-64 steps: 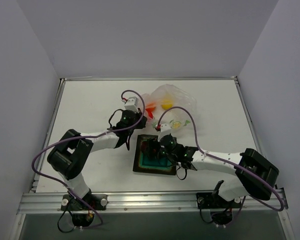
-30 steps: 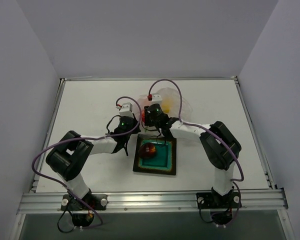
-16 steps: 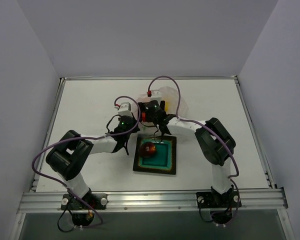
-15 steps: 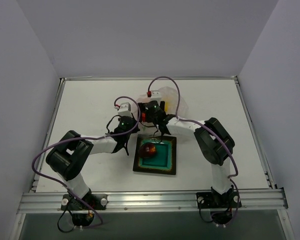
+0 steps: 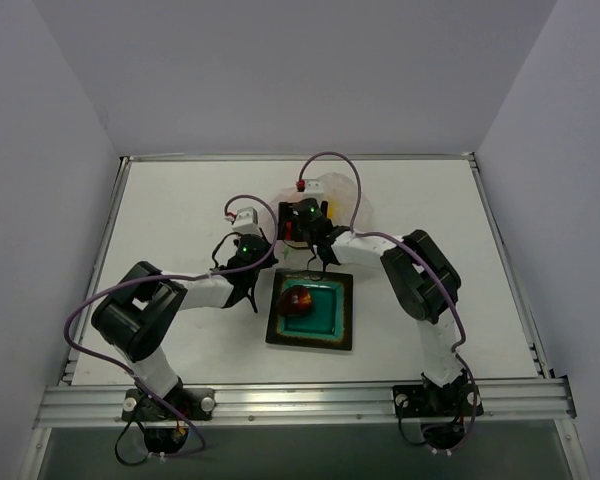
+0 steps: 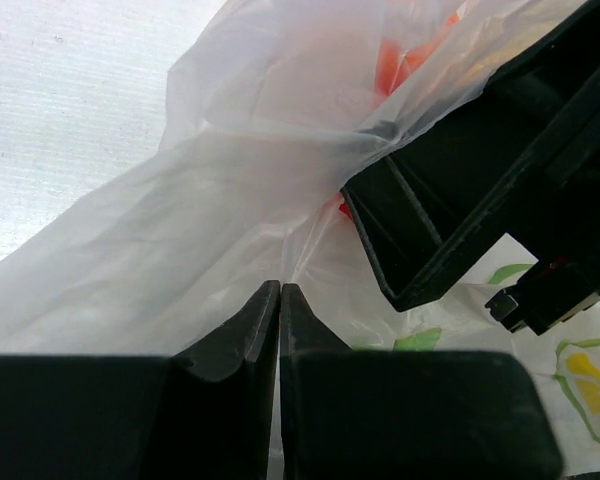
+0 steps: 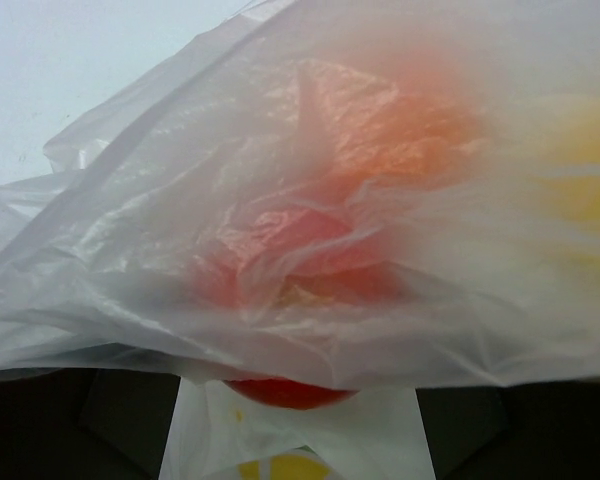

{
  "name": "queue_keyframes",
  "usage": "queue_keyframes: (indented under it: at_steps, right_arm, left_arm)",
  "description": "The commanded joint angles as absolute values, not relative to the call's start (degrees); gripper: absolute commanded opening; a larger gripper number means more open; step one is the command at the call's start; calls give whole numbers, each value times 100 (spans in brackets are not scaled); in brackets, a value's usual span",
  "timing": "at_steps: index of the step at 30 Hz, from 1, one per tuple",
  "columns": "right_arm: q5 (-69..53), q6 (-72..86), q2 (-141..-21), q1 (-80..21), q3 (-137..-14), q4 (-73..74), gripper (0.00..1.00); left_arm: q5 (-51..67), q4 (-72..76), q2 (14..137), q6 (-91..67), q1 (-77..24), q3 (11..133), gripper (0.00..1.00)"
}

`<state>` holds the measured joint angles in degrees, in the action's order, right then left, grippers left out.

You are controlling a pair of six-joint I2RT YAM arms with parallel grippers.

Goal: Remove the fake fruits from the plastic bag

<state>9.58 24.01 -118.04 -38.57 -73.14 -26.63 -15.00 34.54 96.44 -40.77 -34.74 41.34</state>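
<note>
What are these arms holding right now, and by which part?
The left gripper pinches a fold of the thin transparent plastic bag between shut fingers. The right gripper looks open, holding nothing.

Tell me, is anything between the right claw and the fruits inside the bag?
Yes. The thin plastic bag drapes over the orange fruit, red fruit and yellow fruit in front of the right gripper. Only the red fruit's underside peeks out below the plastic's edge.

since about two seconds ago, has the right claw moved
Yes. In the top view the right claw was over the teal plate; now it sits past the plate's far edge, away from the arm bases, at the plastic bag.
</note>
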Motion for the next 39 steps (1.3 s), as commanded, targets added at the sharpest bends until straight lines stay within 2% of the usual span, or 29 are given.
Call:
queue_keyframes:
  at_steps: [1,7,17,22,29,30,35,39]
  right_arm:
    - [975,2391,-11313,-3806,-7190,-2935,62]
    - [827,2224,-10443,-3806,-6751,-2910,63]
    - [-255,2180,-9712,-3858,-6100,-2506,67]
    - [331,2083,-9562,-3850,-5915,-2461,68]
    - [1002,1846,-10221,-3736,-6178,-2400,70]
    - [993,1837,-10387,-3709,-6240,-2391,70]
    - [730,1793,-10696,-3595,-6547,-2373,72]
    - [624,1810,-10714,-3525,-6513,-2347,80]
  left_arm:
    - [-1380,3612,9580,-4087,-3428,4263,2]
    - [-1318,3612,9537,-4017,-3428,4271,2]
    - [-1213,3577,9457,-3885,-3419,4342,2]
    - [-1029,3709,9404,-3858,-3428,4324,2]
    - [-765,3806,9194,-3622,-3419,4324,3]
    - [-739,3788,9176,-3621,-3419,4333,6]
    - [-493,3779,9263,-3621,-3419,4429,39]
    - [-361,3482,9614,-3673,-3366,4719,53]
